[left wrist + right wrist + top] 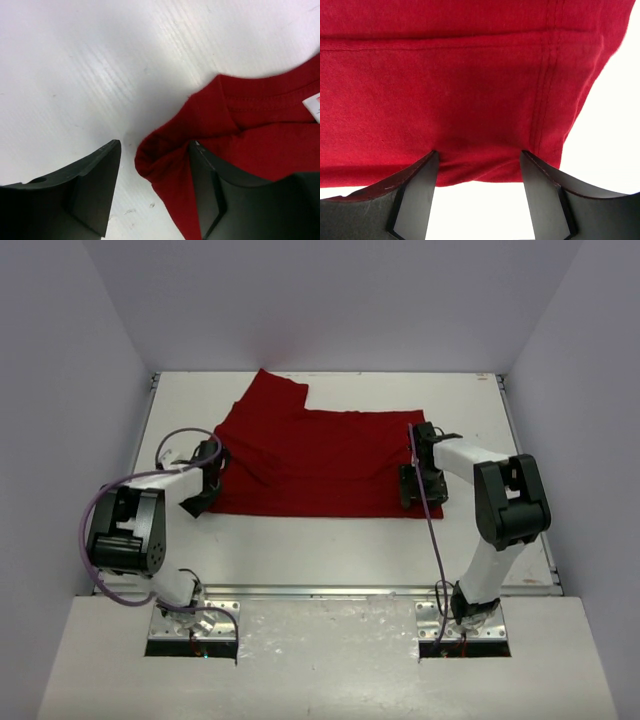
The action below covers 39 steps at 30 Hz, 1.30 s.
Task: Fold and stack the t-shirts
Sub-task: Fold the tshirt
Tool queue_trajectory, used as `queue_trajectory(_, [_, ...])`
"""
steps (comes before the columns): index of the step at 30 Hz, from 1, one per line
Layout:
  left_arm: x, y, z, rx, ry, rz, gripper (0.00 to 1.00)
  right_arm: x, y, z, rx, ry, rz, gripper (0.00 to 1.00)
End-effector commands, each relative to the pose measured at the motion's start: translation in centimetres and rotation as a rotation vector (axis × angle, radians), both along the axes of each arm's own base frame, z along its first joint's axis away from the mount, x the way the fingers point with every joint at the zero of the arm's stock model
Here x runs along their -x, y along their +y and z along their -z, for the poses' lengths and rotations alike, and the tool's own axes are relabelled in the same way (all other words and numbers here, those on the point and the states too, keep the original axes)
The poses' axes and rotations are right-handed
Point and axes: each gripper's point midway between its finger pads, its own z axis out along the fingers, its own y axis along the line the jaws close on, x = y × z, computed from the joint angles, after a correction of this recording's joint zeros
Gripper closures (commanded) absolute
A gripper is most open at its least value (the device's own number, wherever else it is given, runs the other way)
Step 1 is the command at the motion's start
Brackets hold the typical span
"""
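The deep-red t-shirt [315, 460] lies partly folded on the white table, with one flap sticking out at the back left. My left gripper [205, 490] is open at the shirt's left edge; in the left wrist view [154, 165] a folded corner of the shirt [170, 150] lies between the jaws, against the right finger [205, 185]. My right gripper [418, 488] is open at the shirt's right edge; in the right wrist view [479, 170] the hem of the shirt [470, 100] lies between the spread fingers.
The white table [330, 540] is walled by grey panels at the back and sides. A white label [312, 106] shows on the shirt near the collar seam. Purple cables run along both arms.
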Motion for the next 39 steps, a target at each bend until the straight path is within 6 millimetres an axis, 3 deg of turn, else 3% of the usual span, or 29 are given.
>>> queue_trajectory(1, [0.4, 1.1, -3.3, -0.031, -0.091, -0.027, 0.44, -1.2, -2.4, -2.3, 0.106, -0.040, -0.007, 0.32])
queue_trajectory(3, [0.7, 0.2, -5.2, -0.003, -0.168, -0.013, 0.36, -1.9, -2.2, -4.0, 0.100, -0.074, -0.008, 0.30])
queue_trajectory(4, [0.7, -0.1, -6.1, 0.010, -0.203, -0.003, 0.32, -3.1, -1.6, -5.4, 0.081, -0.119, -0.010, 0.30])
queue_trajectory(5, [0.2, -1.0, -7.0, 0.026, -0.249, 0.029, 0.23, -3.7, -0.1, -6.3, 0.028, -0.148, -0.039, 0.29])
queue_trajectory(9, [-1.6, -3.8, -12.6, 0.067, -0.493, 0.171, 0.07, -6.4, 5.7, -11.7, -0.095, -0.336, -0.144, 0.25])
queue_trajectory(11, [-3.5, -6.4, -14.6, 0.091, -0.575, 0.310, 0.02, -7.3, 8.6, -14.2, -0.124, -0.410, -0.195, 0.24])
queue_trajectory(13, [-4.6, -7.9, -14.2, 0.104, -0.537, 0.360, 0.01, -8.1, 11.8, -16.1, -0.231, -0.467, -0.220, 0.24])
queue_trajectory(14, [-5.2, -8.1, -15.3, 0.101, -0.540, 0.339, 0.01, -9.3, 14.8, -17.4, -0.325, -0.549, -0.260, 0.26])
queue_trajectory(15, [-5.1, -8.0, -14.2, 0.095, -0.491, 0.308, 0.01, -8.5, 18.4, -18.2, -0.504, -0.542, -0.335, 0.27])
queue_trajectory(16, [-4.6, -8.0, -13.6, 0.110, -0.478, 0.256, 0.01, -8.5, 20.7, -19.0, -0.610, -0.556, -0.384, 0.29])
queue_trajectory(17, [-4.0, -7.9, -12.9, 0.126, -0.473, 0.226, 0.01, -9.4, 23.7, -19.0, -0.711, -0.571, -0.412, 0.34])
queue_trajectory(18, [-3.4, -7.7, -12.2, 0.139, -0.464, 0.191, 0.01, -9.7, 26.0, -20.4, -0.789, -0.578, -0.462, 0.37])
queue_trajectory(19, [-2.6, -7.5, -11.1, 0.157, -0.467, 0.137, 0.01, -10.3, 28.4, -18.2, -0.811, -0.542, -0.483, 0.42])
queue_trajectory(20, [-2.3, -7.3, -11.0, 0.164, -0.483, 0.118, 0.01, -10.7, 29.7, -17.7, -0.829, -0.536, -0.492, 0.45])
queue_trajectory(21, [-2.3, -7.0, -10.9, 0.170, -0.508, 0.077, 0.01, -11.2, 32.4, -19.2, -0.890, -0.566, -0.524, 0.48])
queue_trajectory(22, [-2.0, -6.8, -10.2, 0.170, -0.506, 0.083, 0.01, -11.4, 34.0, -16.1, -0.894, -0.507, -0.523, 0.51])
queue_trajectory(23, [-2.2, -6.9, -10.6, 0.179, -0.533, 0.099, 0.01, -11.7, 35.1, -15.3, -0.895, -0.493, -0.522, 0.51])
queue_trajectory(24, [-2.7, -6.5, -10.8, 0.185, -0.553, 0.097, 0.01, -12.6, 36.6, -16.2, -0.902, -0.524, -0.540, 0.52])
queue_trajectory(25, [-2.7, -6.4, -10.9, 0.198, -0.549, 0.100, 0.01, -12.7, 37.6, -15.3, -0.880, -0.516, -0.538, 0.52])
queue_trajectory(26, [-2.6, -5.9, -10.8, 0.199, -0.543, 0.094, 0.01, -13.2, 38.2, -13.0, -0.866, -0.490, -0.534, 0.53])
queue_trajectory(27, [-2.7, -5.1, -10.8, 0.196, -0.540, 0.080, 0.01, -13.9, 38.9, -13.3, -0.874, -0.512, -0.538, 0.53])
queue_trajectory(31, [-2.5, -4.9, -10.7, 0.199, -0.523, 0.142, 0.01, -15.7, 40.0, -11.9, -0.843, -0.554, -0.560, 0.54])
queue_trajectory(32, [-2.3, -5.1, -10.3, 0.199, -0.517, 0.162, 0.01, -16.5, 40.4, -13.0, -0.839, -0.591, -0.577, 0.53])
queue_trajectory(33, [-2.5, -5.3, -10.3, 0.201, -0.527, 0.186, 0.01, -16.8, 40.6, -11.6, -0.827, -0.576, -0.578, 0.53])
queue_trajectory(39, [-0.8, -5.6, -7.2, 0.212, -0.460, 0.217, 0.00, -17.8, 41.9, -9.2, -0.780, -0.570, -0.602, 0.54])
